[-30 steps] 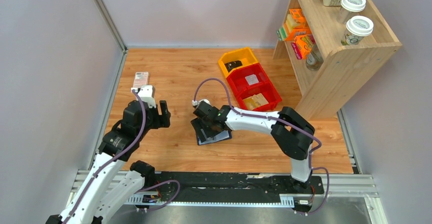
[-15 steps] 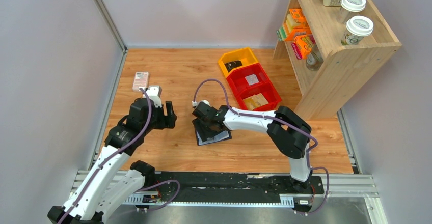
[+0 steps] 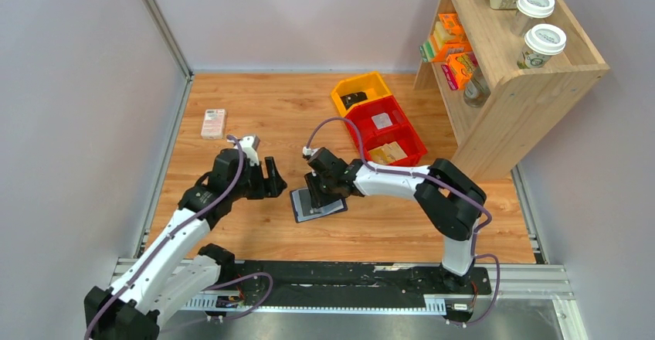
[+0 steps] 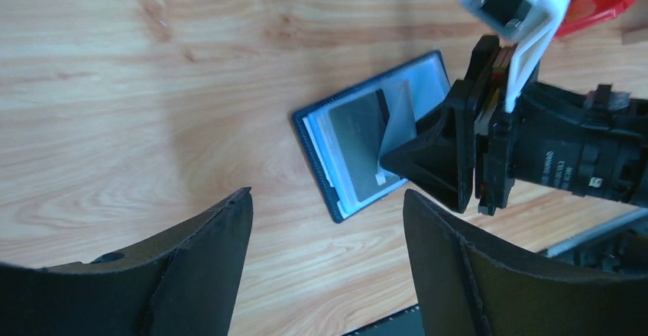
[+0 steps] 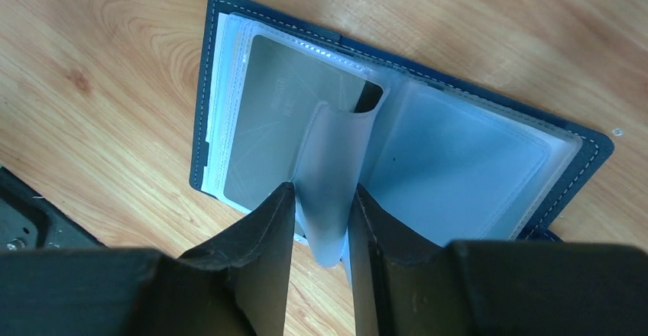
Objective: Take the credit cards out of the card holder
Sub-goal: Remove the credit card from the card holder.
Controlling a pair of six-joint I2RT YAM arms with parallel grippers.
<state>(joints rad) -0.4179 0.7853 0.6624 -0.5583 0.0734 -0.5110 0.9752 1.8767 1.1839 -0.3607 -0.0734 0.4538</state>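
The card holder [image 3: 315, 205] lies open on the wooden table, navy outside with pale blue-grey pockets. In the right wrist view [image 5: 208, 84] a greyish credit card [image 5: 275, 126] sits in its left pocket. My right gripper [image 3: 323, 188] is closing on a pale plastic pocket leaf [image 5: 336, 168] of the holder, which bends upward; its own view shows the leaf between the parted jaws. My left gripper [image 3: 272, 178] is open and empty, just left of the holder. Its view [image 4: 325, 202] shows the holder [image 4: 355, 149] ahead and the right gripper [image 4: 443, 160] on it.
A pink-white box [image 3: 213, 123] lies at the far left. A yellow bin [image 3: 361, 91] and a red bin [image 3: 386, 131] stand behind the holder. A wooden shelf [image 3: 510, 69] with cups and boxes is at the right. A black rail [image 3: 347, 278] runs along the near edge.
My left arm has swung right and down, its open gripper now close beside the holder. My right gripper has turned slightly, still on the holder.
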